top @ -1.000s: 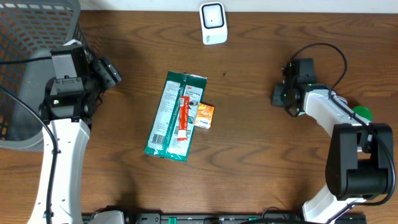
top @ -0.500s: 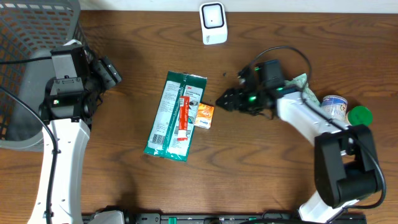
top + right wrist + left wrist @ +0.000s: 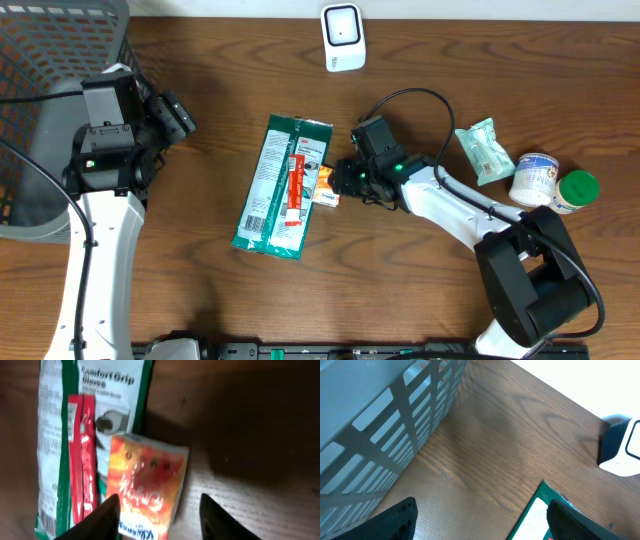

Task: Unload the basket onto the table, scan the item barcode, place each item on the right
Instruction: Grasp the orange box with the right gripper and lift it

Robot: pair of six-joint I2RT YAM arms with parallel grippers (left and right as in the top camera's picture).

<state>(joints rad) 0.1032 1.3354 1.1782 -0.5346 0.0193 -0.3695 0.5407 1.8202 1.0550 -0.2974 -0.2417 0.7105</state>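
A dark wood-grain table (image 3: 420, 300) fills the overhead frame under even light, a pale strip (image 3: 500, 6) along its top edge and a grey slatted basket (image 3: 40, 60) at upper left.

Brown wood-grain table (image 3: 200, 290). At centre, a green packet (image 3: 262, 200) with white panels and black print, bearing a red strip (image 3: 294, 190). At its 3 o'clock, an orange-to-yellow box (image 3: 147, 480) with white lettering. My right gripper (image 3: 160, 515): black. Grey lattice basket (image 3: 40, 60) at 10 o'clock. White scanner (image 3: 343, 37) at 12 o'clock.
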